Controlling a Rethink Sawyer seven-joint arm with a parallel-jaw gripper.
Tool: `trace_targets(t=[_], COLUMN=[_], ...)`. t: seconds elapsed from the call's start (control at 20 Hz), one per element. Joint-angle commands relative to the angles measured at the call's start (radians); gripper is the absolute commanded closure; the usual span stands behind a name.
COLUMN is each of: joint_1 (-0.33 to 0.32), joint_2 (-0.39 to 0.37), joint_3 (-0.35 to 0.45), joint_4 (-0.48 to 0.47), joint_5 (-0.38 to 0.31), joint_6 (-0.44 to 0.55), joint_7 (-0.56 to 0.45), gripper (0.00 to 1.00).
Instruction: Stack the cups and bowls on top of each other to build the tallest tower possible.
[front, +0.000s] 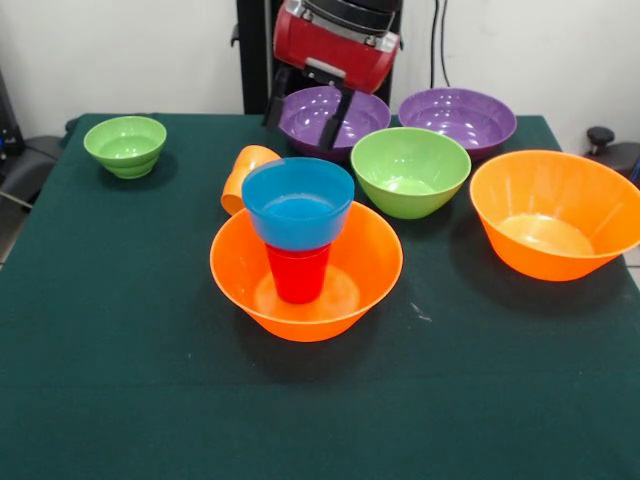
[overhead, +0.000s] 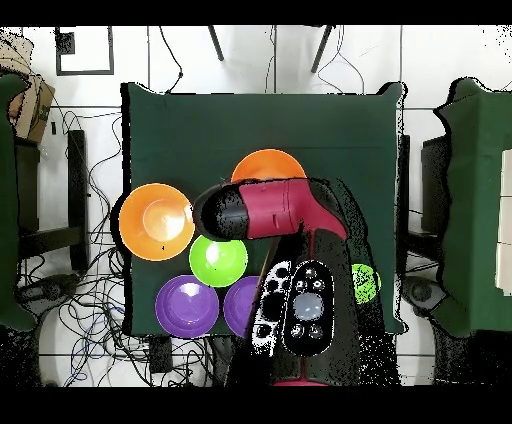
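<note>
The tower (front: 303, 255) stacks wide-narrow-wide, a blue bowl (front: 298, 202) atop the red cup (front: 298, 272) in the orange bowl (front: 240, 285), behind which the hand (front: 309, 112) hovers empty, fingers apart.

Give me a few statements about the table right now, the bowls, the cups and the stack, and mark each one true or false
1. A blue bowl sits on top of the red cup. True.
2. The red cup stands inside a purple bowl. False: it stands in an orange bowl.
3. The orange cup lies on its side behind the stack. True.
4. The small green bowl is nested in the medium green bowl. False: they sit far apart on the table.
5. Two purple bowls, and, sit side by side at the table's far edge. True.
</note>
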Motion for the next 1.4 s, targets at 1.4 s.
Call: trace_targets(t=[1.4], joint_1=[-0.193], joint_2=[-0.081], joint_3=[0.189], joint_4=[0.245], joint_5=[-0.071], joint_6=[-0.119], joint_7=[-0.16], gripper=[0.0])
